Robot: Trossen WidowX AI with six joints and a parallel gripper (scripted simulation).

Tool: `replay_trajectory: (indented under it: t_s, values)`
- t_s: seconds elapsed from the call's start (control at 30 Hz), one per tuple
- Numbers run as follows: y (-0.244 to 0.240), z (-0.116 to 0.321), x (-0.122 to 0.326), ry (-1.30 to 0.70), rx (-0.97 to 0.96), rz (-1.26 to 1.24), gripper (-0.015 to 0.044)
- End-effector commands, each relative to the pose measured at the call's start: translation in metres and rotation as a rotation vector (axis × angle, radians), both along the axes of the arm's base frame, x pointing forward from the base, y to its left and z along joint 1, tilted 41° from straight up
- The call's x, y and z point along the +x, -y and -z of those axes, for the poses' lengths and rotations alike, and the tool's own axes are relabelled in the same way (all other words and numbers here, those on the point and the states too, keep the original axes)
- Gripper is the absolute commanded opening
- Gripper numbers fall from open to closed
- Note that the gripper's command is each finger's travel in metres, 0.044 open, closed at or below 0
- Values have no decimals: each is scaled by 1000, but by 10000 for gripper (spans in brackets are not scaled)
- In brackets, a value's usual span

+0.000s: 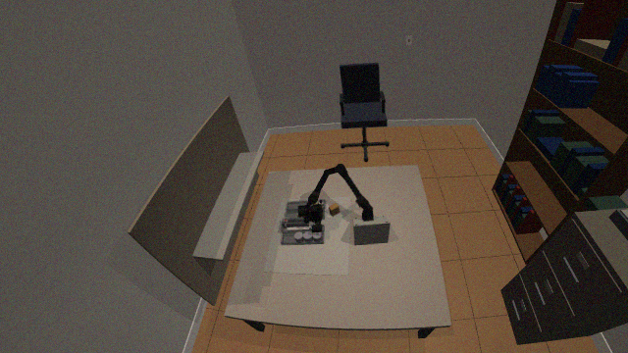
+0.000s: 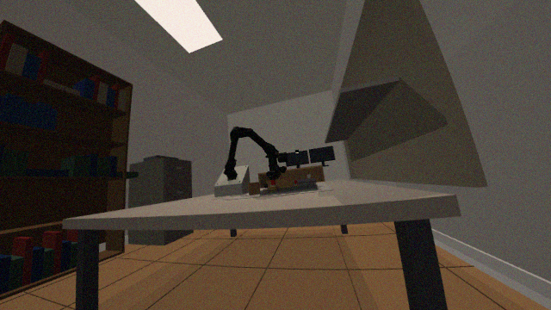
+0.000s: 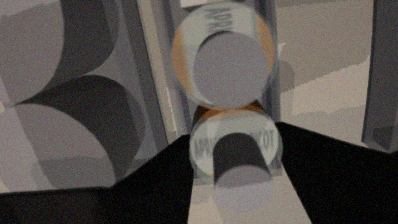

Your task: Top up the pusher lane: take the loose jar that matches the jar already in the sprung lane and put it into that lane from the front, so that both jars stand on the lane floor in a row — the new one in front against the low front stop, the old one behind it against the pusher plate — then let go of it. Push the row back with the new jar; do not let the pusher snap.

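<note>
One jar (image 3: pixel 231 70) with a round grey top, a pale "APR" label and orange sides stands between the rails of the sprung lane (image 3: pixel 272 20), by the white pusher part (image 3: pixel 192 2) at the top edge of the wrist view. My gripper (image 3: pixel 232 137) (image 2: pixel 274 176) is shut on a second jar (image 3: pixel 201 145) labelled "APRICOT", with orange at its rim and a grey top. It is right in front of the lane jar, in line with it; they look very close or touching. Whether its base rests on the lane floor is hidden. In the top view the arm covers both jars.
Large grey-topped jars (image 3: pixel 30 50) (image 1: pixel 307 235) stand in the neighbouring lane, close to my left finger. Another dark rail (image 3: pixel 379 75) is at the right. A small orange-brown block (image 1: pixel 334 210) and a grey box (image 1: pixel 371 232) are on the table (image 1: pixel 392 289).
</note>
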State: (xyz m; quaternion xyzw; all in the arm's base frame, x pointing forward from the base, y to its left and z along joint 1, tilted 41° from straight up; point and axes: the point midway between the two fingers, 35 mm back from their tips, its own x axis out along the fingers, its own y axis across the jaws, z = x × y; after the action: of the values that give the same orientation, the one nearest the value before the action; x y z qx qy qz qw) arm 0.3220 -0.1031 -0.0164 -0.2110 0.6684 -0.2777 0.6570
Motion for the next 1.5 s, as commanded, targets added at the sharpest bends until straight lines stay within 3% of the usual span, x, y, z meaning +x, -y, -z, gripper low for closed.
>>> replay_trajectory:
  t_s: [0.0, 1.47]
  values:
    - [1, -1, 1, 7, -6, -1, 0]
    - [0, 0, -8, 7, -6, -1, 0]
